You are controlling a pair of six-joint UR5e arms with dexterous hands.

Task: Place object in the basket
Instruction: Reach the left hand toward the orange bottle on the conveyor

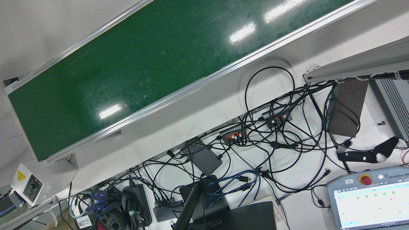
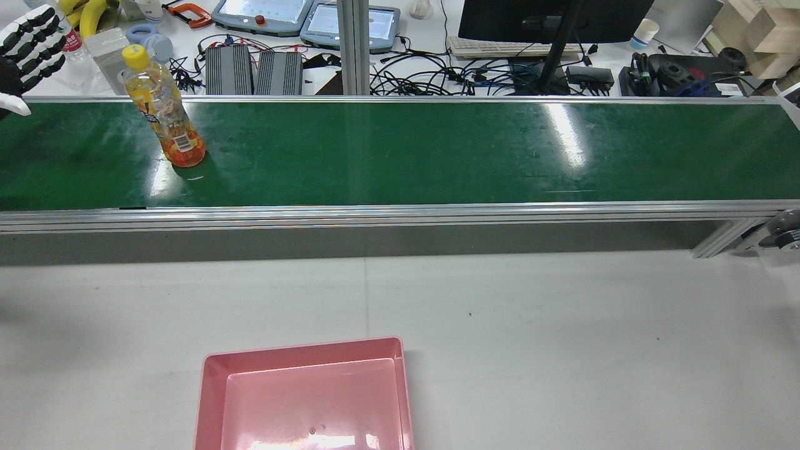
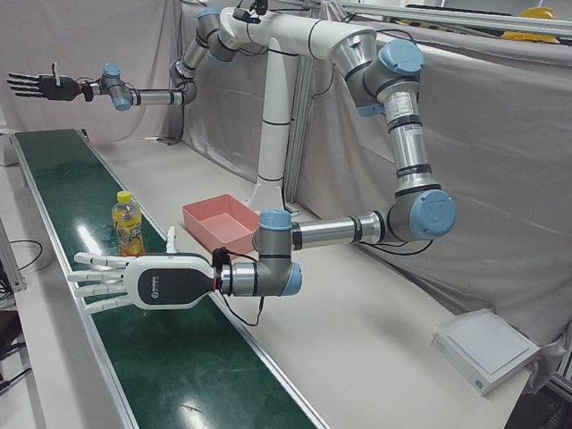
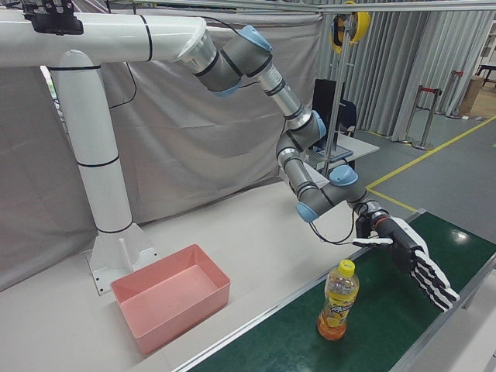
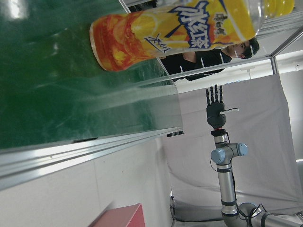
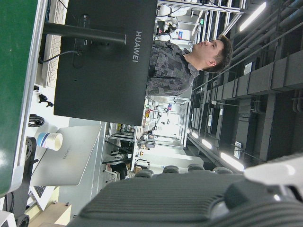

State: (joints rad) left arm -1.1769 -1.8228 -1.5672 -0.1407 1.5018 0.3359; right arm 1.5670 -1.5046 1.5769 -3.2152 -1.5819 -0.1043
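We see an orange juice bottle with a yellow cap standing upright on the green conveyor belt, near the belt's left end in the rear view. The bottle stands free; no hand touches it.

The left hand hovers above the left end of the belt, near the bottle but clearly apart from it. Its fingers are stretched out flat and spread, and it holds nothing. In the right-front view the same hand is just beside the bottle, with the palm turned toward it. The left hand view shows nearly the whole bottle close to the camera.

The right hand is raised over the far end of the belt in the left-front view, well apart from the bottle. Its fingers are also straight and spread, with nothing in them.

The pink basket lies on the white table on the robot's side of the belt, and nothing is inside it.
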